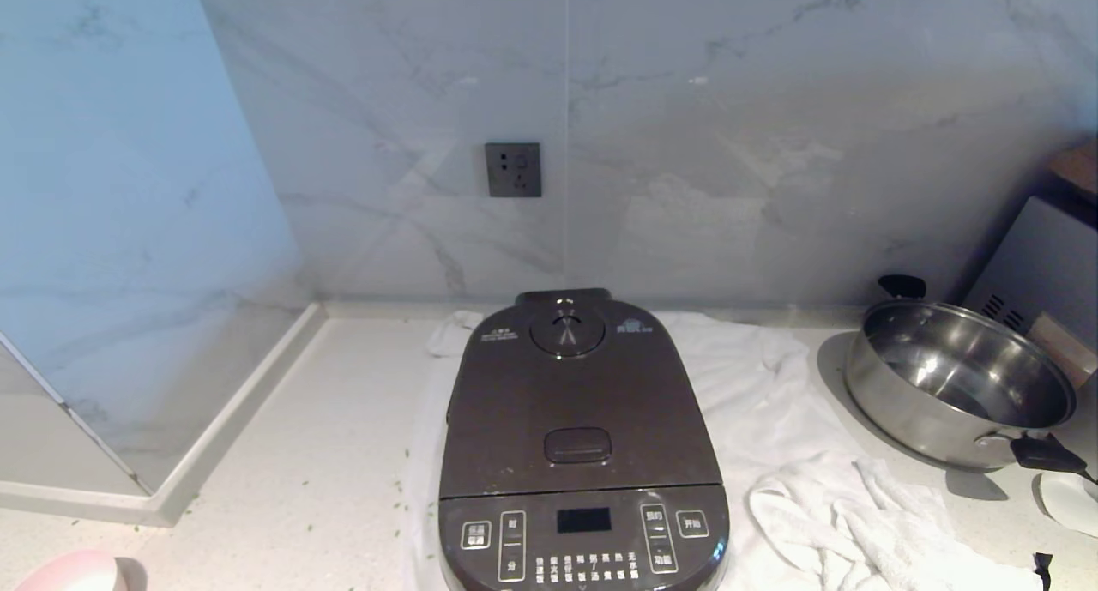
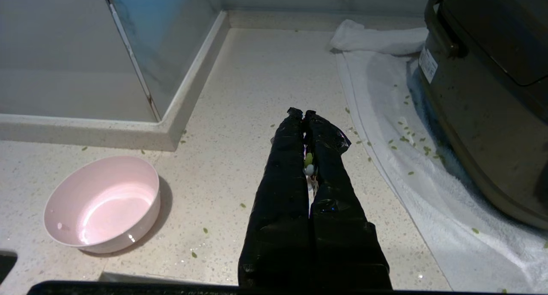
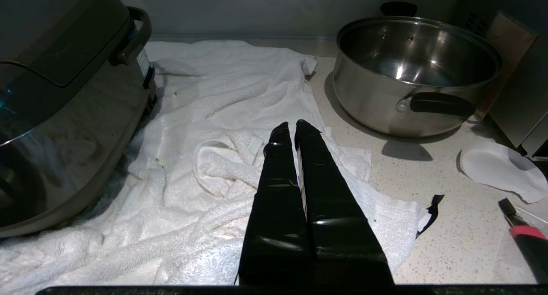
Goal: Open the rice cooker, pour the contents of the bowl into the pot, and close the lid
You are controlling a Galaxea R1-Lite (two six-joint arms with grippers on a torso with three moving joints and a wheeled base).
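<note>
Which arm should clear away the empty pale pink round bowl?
Likely left: the pale pink round bowl sits on the counter near the shut left gripper; the right wrist view shows no bowl.

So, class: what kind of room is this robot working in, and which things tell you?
Most likely a home kitchen: a rice cooker stands on a speckled stone counter, a steel pan sits beside it, and a wall socket is set in marble-look tiles.
</note>
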